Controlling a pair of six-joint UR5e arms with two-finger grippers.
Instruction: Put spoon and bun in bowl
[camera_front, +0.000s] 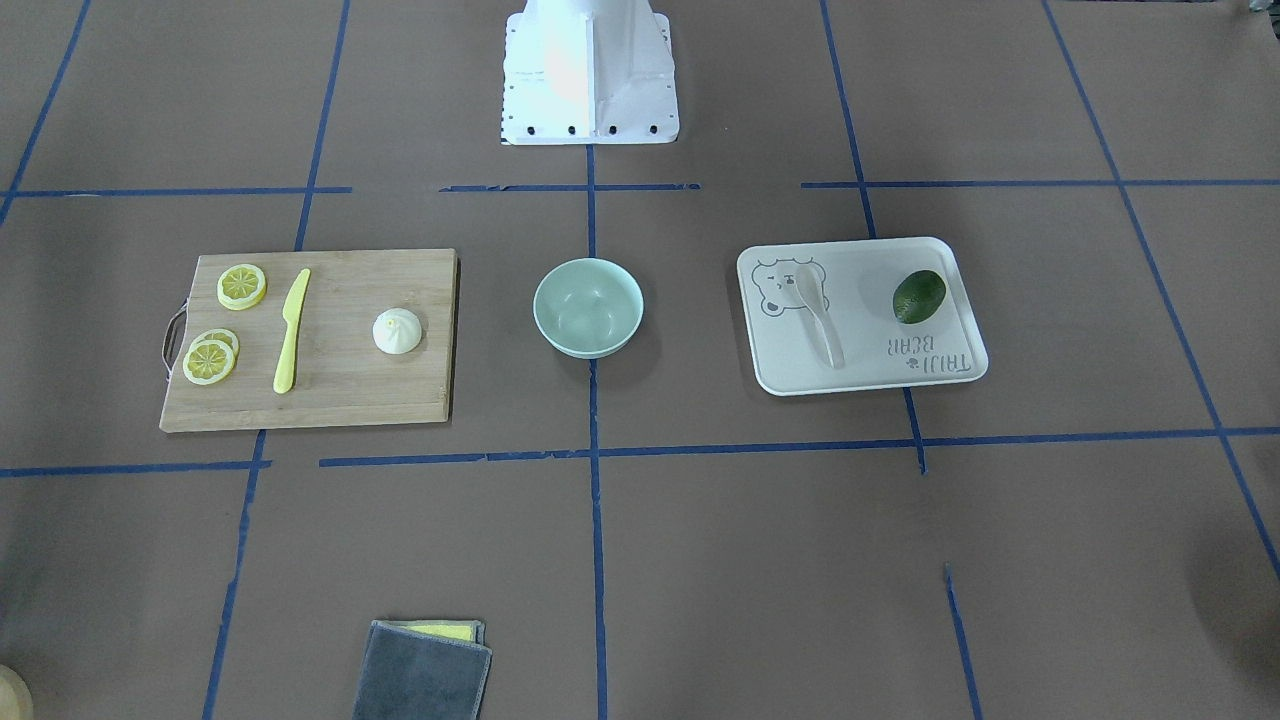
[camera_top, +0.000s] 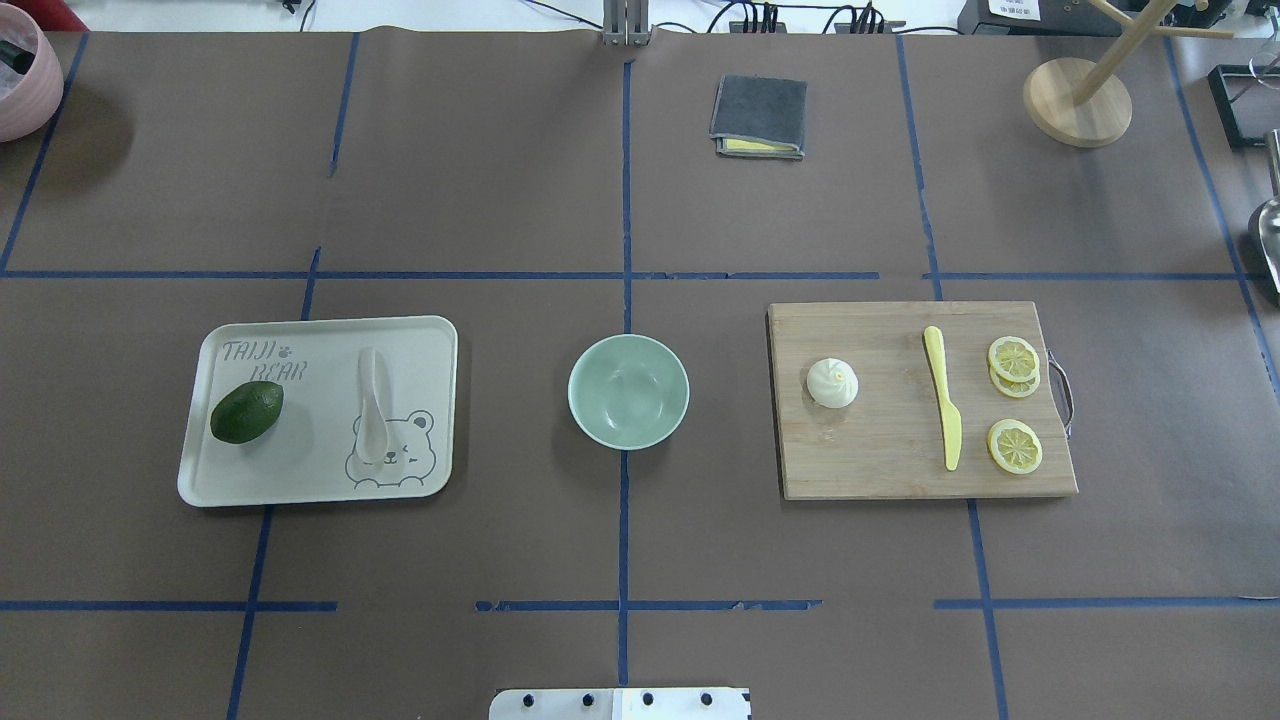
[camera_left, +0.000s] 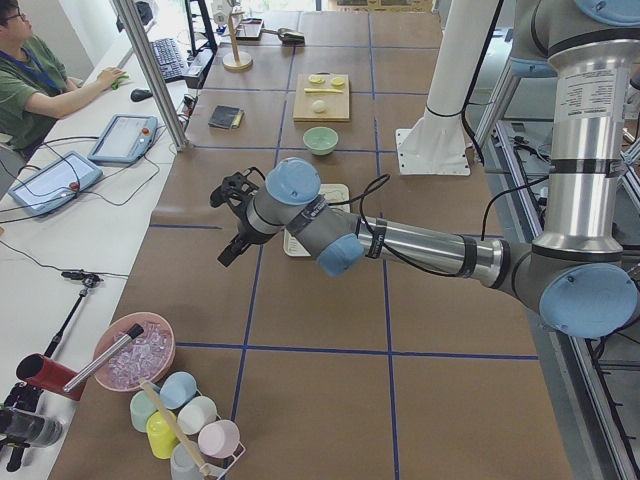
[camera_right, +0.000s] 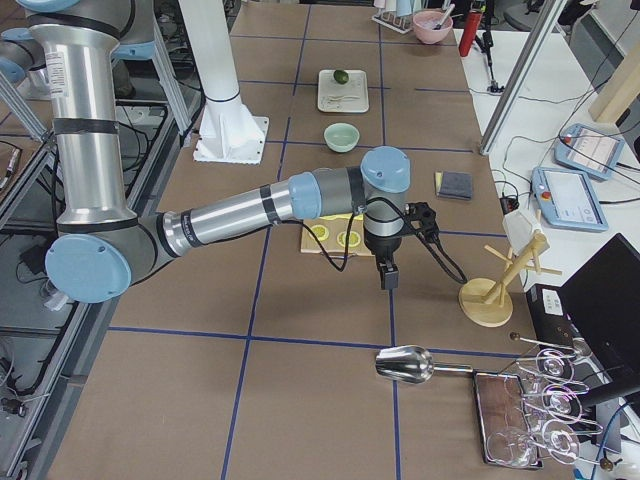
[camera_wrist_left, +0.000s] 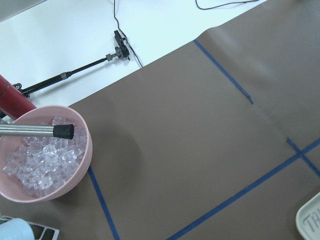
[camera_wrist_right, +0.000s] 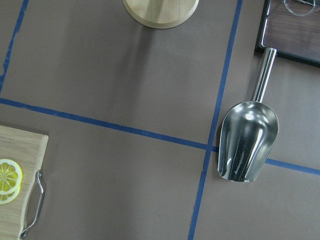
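The mint-green bowl (camera_top: 628, 390) stands at the table's middle and holds nothing; it also shows in the front view (camera_front: 588, 306). The off-white spoon (camera_top: 371, 405) lies on a white bear tray (camera_top: 320, 470), scoop toward the robot. The white pleated bun (camera_top: 832, 382) sits upright on a wooden cutting board (camera_top: 880, 455). My left gripper (camera_left: 226, 225) hovers beyond the tray toward the table's left end. My right gripper (camera_right: 403, 247) hovers beyond the cutting board toward the right end. Both show only in side views, and both are wide open.
A dark green avocado (camera_top: 247, 411) lies on the tray. A yellow knife (camera_top: 942, 397) and lemon slices (camera_top: 1014, 445) lie on the board. A grey cloth (camera_top: 759, 116) lies far back. A pink bowl of ice (camera_wrist_left: 42, 160) and a metal scoop (camera_wrist_right: 246, 139) lie near the table's ends.
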